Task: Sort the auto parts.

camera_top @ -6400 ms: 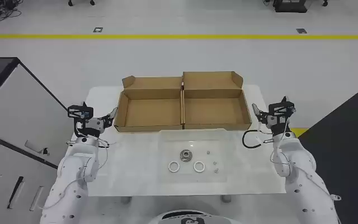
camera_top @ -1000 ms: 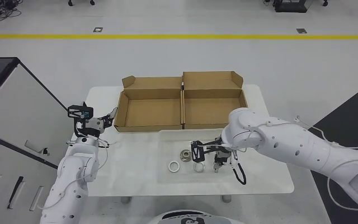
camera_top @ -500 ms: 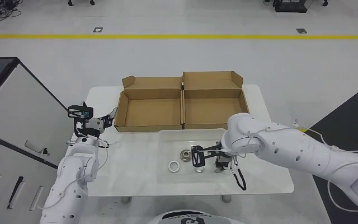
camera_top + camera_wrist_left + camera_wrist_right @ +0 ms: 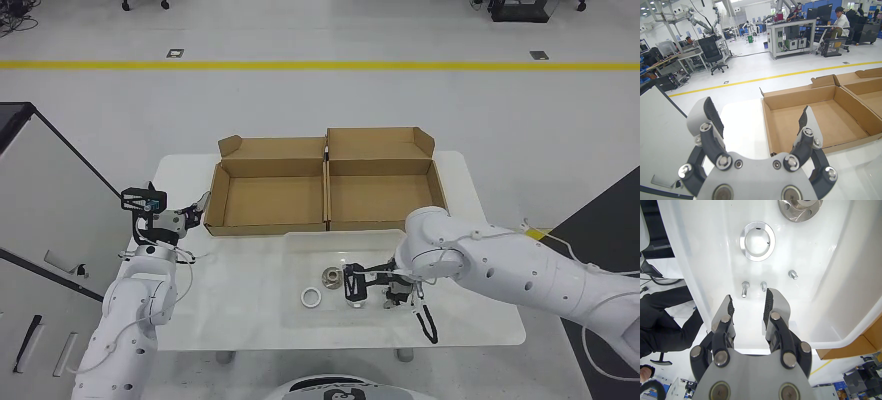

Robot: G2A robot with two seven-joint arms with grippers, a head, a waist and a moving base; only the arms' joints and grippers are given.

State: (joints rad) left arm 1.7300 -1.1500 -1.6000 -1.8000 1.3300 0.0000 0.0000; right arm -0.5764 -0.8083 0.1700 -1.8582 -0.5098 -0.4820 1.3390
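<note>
Three small steel bolts (image 4: 763, 285) lie in the shallow white plastic tray (image 4: 838, 279), two of them just in front of the right gripper (image 4: 748, 294), whose fingers are spread and grasp nothing. Beyond the bolts lies a flat silver metal ring (image 4: 757, 241), then a grey round flanged hub (image 4: 800, 209). At the table's left side, the left gripper (image 4: 757, 106) is released and empty beside the open brown cardboard box (image 4: 829, 121).

No legible text or signs
</note>
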